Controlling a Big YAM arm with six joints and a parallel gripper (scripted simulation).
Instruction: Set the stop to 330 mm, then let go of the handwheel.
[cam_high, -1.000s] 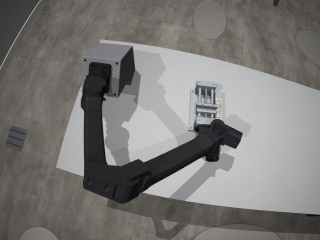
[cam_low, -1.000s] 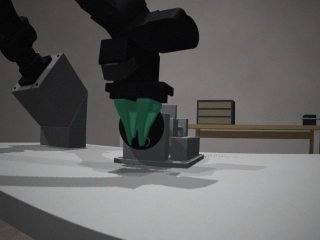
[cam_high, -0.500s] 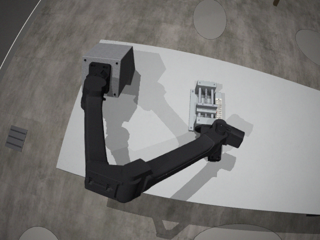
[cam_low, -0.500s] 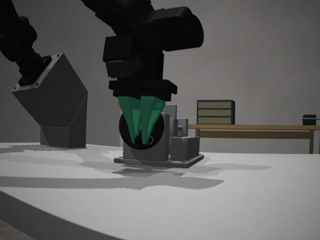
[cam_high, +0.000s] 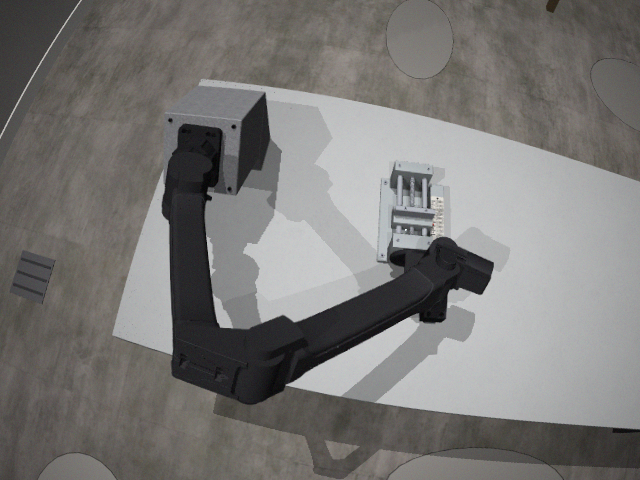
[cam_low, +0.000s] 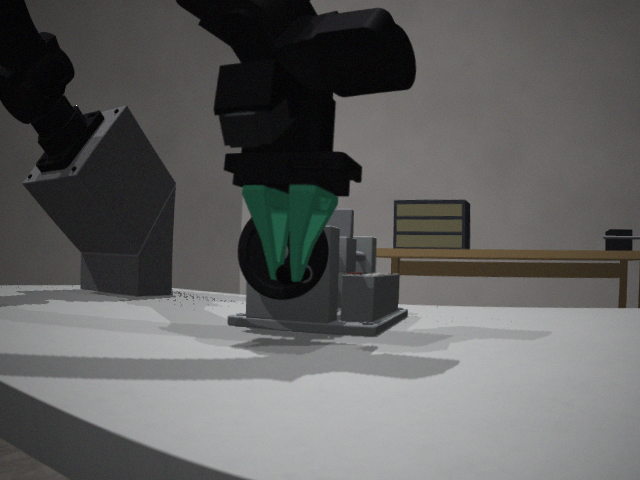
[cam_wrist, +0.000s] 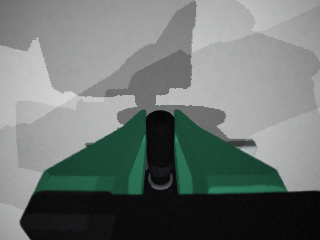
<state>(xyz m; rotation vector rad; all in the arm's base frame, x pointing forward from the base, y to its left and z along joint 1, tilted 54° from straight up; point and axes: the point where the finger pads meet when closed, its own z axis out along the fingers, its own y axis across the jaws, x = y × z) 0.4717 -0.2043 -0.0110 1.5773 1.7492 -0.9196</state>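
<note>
The handwheel (cam_high: 398, 258) (cam_low: 253, 268), a black disc, stands upright at one end of the stop mechanism, in front of the near end block (cam_high: 410, 241) (cam_low: 330, 299). Its black handle (cam_low: 282, 272) (cam_wrist: 160, 137) is low on the wheel's face in the exterior view. The gripper (cam_low: 286, 279) (cam_wrist: 160, 119) is closed on this handle, its two green fingers (cam_low: 259, 211) pointing down, one on each side of it.

The stop (cam_high: 413, 219), a grey crosswise block, sits on parallel rods (cam_high: 399, 191) between the near end block and the far end block (cam_high: 412, 167), closer to the near one. Beside it runs a pale scale (cam_high: 438, 206) with small markings and a touch of red; the figures are too small to read, so whether the stop is at 330 mm cannot be told. The whole mechanism is on a flat base plate (cam_high: 383, 222) (cam_low: 305, 326) on the white table (cam_high: 542, 310) (cam_low: 361, 423).

The black arm (cam_high: 191, 258) (cam_low: 310, 51) bends from a grey angled pedestal (cam_high: 253, 139) (cam_low: 118, 206) on the same table. Behind, a wooden bench (cam_low: 491, 254) carries a drawer cabinet (cam_low: 431, 225) with three yellowish fronts.
</note>
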